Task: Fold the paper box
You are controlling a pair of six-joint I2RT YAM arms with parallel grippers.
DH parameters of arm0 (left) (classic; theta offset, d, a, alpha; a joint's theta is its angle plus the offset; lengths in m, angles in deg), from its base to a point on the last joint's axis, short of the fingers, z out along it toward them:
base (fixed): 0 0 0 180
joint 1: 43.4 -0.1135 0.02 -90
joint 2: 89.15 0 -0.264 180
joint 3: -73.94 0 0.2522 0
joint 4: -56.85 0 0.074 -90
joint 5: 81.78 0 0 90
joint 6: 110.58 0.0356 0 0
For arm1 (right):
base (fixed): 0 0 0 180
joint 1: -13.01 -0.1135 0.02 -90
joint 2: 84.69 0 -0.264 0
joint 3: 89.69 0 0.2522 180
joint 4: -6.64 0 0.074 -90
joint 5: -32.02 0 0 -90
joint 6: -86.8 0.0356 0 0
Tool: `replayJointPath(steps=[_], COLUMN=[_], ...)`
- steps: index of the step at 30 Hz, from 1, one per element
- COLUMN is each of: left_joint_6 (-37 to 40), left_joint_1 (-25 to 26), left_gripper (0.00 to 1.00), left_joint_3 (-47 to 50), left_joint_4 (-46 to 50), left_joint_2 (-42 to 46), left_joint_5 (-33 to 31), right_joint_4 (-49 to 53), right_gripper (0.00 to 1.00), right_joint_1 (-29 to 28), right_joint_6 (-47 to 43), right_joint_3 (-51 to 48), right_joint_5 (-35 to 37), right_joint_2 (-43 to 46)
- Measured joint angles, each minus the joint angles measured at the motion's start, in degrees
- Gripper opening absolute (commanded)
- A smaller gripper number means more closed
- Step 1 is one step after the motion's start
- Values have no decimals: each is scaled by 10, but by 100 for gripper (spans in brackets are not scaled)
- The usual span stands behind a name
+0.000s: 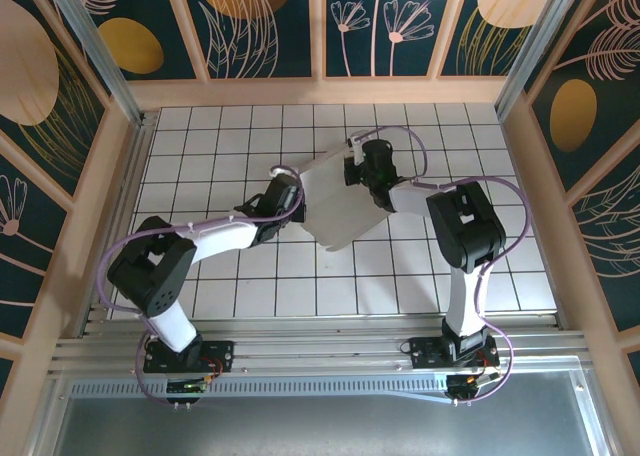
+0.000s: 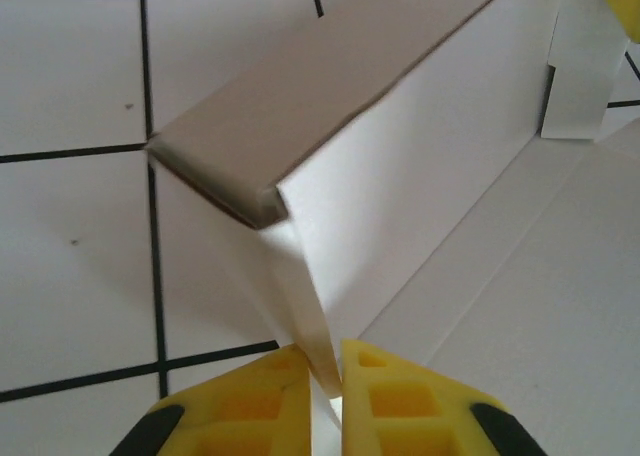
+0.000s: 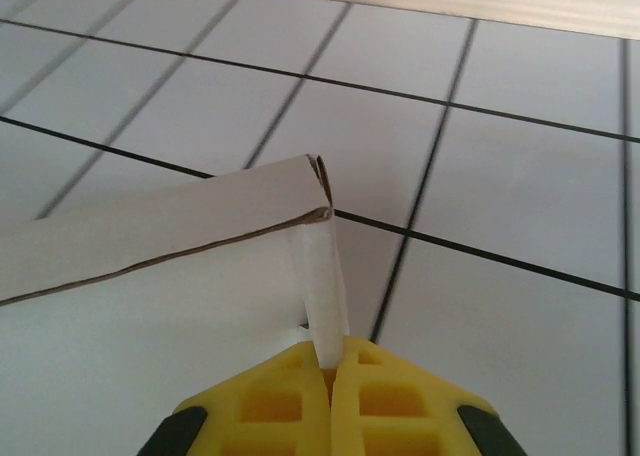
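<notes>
The paper box (image 1: 335, 201) is a white cardboard sheet lying mid-table between the two arms, with its far side wall folded up. My left gripper (image 1: 283, 188) is at its left end, yellow jaws shut on a thin white corner flap (image 2: 318, 326) below the raised wall (image 2: 400, 166). My right gripper (image 1: 362, 168) is at the box's far right corner, jaws shut on a narrow white tab (image 3: 322, 291) hanging from the folded wall's corner (image 3: 318, 191). The box floor (image 2: 540, 306) spreads to the right of the left fingers (image 2: 400, 401).
White tiled tabletop (image 1: 250, 286) with black grid lines surrounds the box. Wooden-framed patterned walls (image 1: 320, 86) close in the back and sides. A metal rail (image 1: 320, 351) runs along the near edge by the arm bases.
</notes>
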Motion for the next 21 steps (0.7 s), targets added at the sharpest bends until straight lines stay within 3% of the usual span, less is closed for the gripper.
replayJointPath(steps=[6, 13, 21], left_joint_6=[-97, -142, -142], left_joint_1=[-15, -34, -60], left_gripper=[38, 66, 69], left_joint_3=[-15, -8, 17], left_joint_4=[25, 36, 35], left_joint_2=[-7, 23, 121], left_joint_5=[113, 189, 184], right_joint_4=[165, 347, 474], right_gripper=[0, 0, 19], right_joint_1=[-9, -6, -1], right_joint_6=[-89, -171, -220], right_joint_3=[94, 208, 267], right_joint_5=[45, 22, -22], right_joint_2=[-19, -62, -116])
